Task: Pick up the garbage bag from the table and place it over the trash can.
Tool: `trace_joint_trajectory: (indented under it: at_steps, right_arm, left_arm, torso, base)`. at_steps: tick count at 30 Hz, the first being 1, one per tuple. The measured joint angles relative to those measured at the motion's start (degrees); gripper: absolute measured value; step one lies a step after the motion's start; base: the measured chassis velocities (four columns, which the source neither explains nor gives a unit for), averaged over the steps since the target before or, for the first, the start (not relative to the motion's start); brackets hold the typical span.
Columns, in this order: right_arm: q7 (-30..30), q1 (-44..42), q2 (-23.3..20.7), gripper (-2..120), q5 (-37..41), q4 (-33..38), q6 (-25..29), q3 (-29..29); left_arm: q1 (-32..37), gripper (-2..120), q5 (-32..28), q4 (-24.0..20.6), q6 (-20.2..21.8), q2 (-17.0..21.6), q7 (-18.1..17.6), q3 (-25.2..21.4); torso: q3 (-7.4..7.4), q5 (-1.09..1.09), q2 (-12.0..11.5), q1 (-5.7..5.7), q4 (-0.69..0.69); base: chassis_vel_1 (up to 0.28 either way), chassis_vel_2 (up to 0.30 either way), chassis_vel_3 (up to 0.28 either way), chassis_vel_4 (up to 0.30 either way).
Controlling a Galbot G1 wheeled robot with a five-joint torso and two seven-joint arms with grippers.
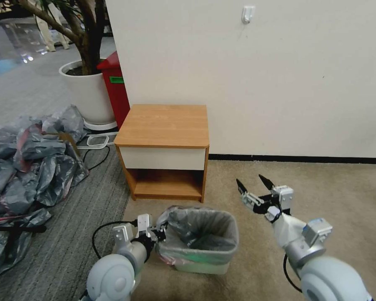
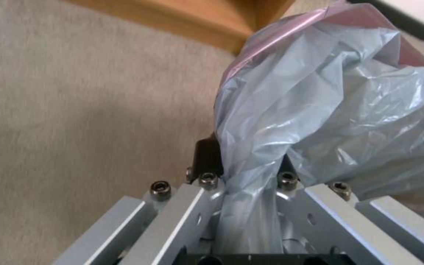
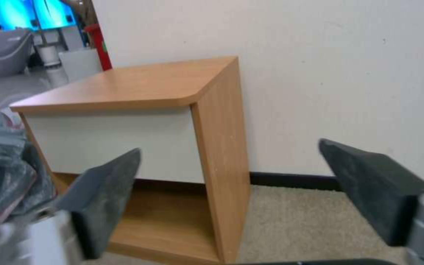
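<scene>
Against the white wall [image 1: 259,75] stands the nightstand [image 1: 165,125], wooden top bare, white drawer front facing us, lower shelf open beneath. To its left, over on the grey striped floor, sprawls the big heap of grey and pink bags [image 1: 29,163], and behind that the white plant pot [image 1: 87,94] with the red bin [image 1: 115,90] tucked beside it against the wall's corner.

Down on the beige carpet [image 1: 321,196], just in front of the nightstand, sits the cream trash can [image 1: 204,265], and the garbage bag [image 1: 200,232] is in it, grey film lining the inside and folded out over the rim on the near and right sides (a bit of pink band shows at the lower left corner).

The left gripper [image 1: 161,234] is right at the can's left rim, and the left wrist view settles it: a twisted bunch of the bag's film [image 2: 320,110] runs down between the fingers, pinched tight.

The right gripper [image 1: 255,186] hangs in the air to the right of the can, apart from it, its dark fingers [image 3: 109,191] spread wide with nothing between them, pointing toward the nightstand's right side.
</scene>
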Motion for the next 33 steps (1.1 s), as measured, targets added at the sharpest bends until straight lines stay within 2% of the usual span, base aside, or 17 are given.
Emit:
trace_joint_trajectory:
  at_steps: [8, 10, 11, 15, 16, 18, 21, 23, 25, 27, 28, 31, 32, 33]
  right_arm:
    - [0.3, 0.4, 2.1, 100, -0.9, -0.1, -0.3, -1.2]
    - [0.3, 0.4, 2.2, 100, -0.9, -0.1, -0.4, -1.4]
    - [0.3, 0.4, 2.2, 100, -0.9, -0.1, -0.4, -1.4]
    - [0.5, 0.2, 2.0, 100, -0.9, -0.2, -0.7, -1.5]
    - [0.5, 0.2, 2.0, 100, -0.9, -0.2, -0.7, -1.5]
    - [0.6, 0.0, 1.7, 100, -0.7, -0.2, -1.5, -1.5]
    - [0.7, -0.2, 1.6, 100, -0.5, 0.0, -1.7, -1.3]
    - [0.8, -0.7, 1.8, 100, -0.3, 0.2, -1.8, -1.0]
    - [0.9, -0.9, 1.9, 100, -0.2, 0.4, -1.8, -0.9]
    - [0.9, -1.9, 2.4, 100, -0.1, 0.6, -1.7, -0.6]
    - [0.9, -1.9, 2.4, 100, -0.1, 0.6, -1.7, -0.6]
    - [0.9, -3.3, 3.4, 100, 0.1, 0.9, -1.0, 0.1]
    - [0.9, -3.6, 3.9, 100, 0.1, 0.9, -0.6, 0.2]
    - [0.9, -3.6, 3.9, 100, 0.1, 0.9, -0.6, 0.2]
  left_arm:
    - [-0.4, 7, 4.0, 2.2, -1.2, -0.7, 1.2, 1.3]
    - [-0.4, 14, 5.0, 2.3, -1.4, -0.7, 1.5, 1.9]
    - [-0.4, 14, 5.0, 2.3, -1.4, -0.7, 1.5, 1.9]
    - [0.4, 32, 6.8, 2.3, -1.7, -0.6, 1.6, 2.5]
    - [0.4, 32, 6.8, 2.3, -1.7, -0.6, 1.6, 2.5]
    - [0.9, 42, 7.0, 2.0, -1.8, -0.5, 1.7, 2.4]
    - [1.2, 49, 7.3, 1.6, -2.1, -0.5, 1.8, 2.3]
    - [1.8, 61, 7.4, 0.4, -2.6, 0.1, 1.9, 1.6]
    - [2.0, 64, 7.4, -0.1, -2.7, 0.3, 2.1, 1.3]
    - [3.2, 74, 7.4, -2.0, -3.5, 1.2, 3.2, -0.4]
    - [3.2, 74, 7.4, -2.0, -3.5, 1.2, 3.2, -0.4]
    - [5.9, 89, 7.7, -4.8, -6.5, 2.5, 7.6, -4.8]
    - [6.9, 93, 8.0, -5.5, -8.1, 2.9, 9.3, -6.2]
    - [6.9, 93, 8.0, -5.5, -8.1, 2.9, 9.3, -6.2]
  torso:
    - [0.0, 0.01, 0.0, 0.0, -0.01]
    - [0.0, 0.01, 0.0, 0.0, -0.01]
    - [0.0, 0.01, 0.0, 0.0, -0.01]
    - [0.0, 0.02, 0.0, 0.0, -0.01]
    - [0.0, 0.02, 0.0, 0.0, -0.01]
    - [0.0, 0.02, 0.0, 0.0, -0.01]
    - [0.0, 0.01, 0.0, 0.0, -0.01]
    - [0.0, 0.01, 0.0, 0.0, -0.02]
    - [0.0, 0.0, 0.0, 0.0, -0.01]
    - [0.0, 0.01, 0.0, 0.0, -0.01]
    - [0.0, 0.01, 0.0, 0.0, -0.01]
    - [0.0, 0.0, 0.0, 0.0, -0.01]
    - [0.0, 0.01, 0.0, 0.0, -0.01]
    - [0.0, 0.01, 0.0, 0.0, -0.01]
  base:
    - [0.0, 0.0, 0.0, 0.0]
    - [0.0, 0.0, 0.0, 0.0]
    - [0.0, 0.0, 0.0, 0.0]
    - [0.0, 0.0, 0.0, 0.0]
    - [0.0, 0.0, 0.0, 0.0]
    - [0.0, 0.0, 0.0, 0.0]
    - [0.0, 0.0, 0.0, 0.0]
    - [0.0, 0.0, 0.0, 0.0]
    - [0.0, 0.0, 0.0, 0.0]
    - [0.0, 0.0, 0.0, 0.0]
    - [0.0, 0.0, 0.0, 0.0]
    - [0.0, 0.0, 0.0, 0.0]
    - [0.0, 0.0, 0.0, 0.0]
    - [0.0, 0.0, 0.0, 0.0]
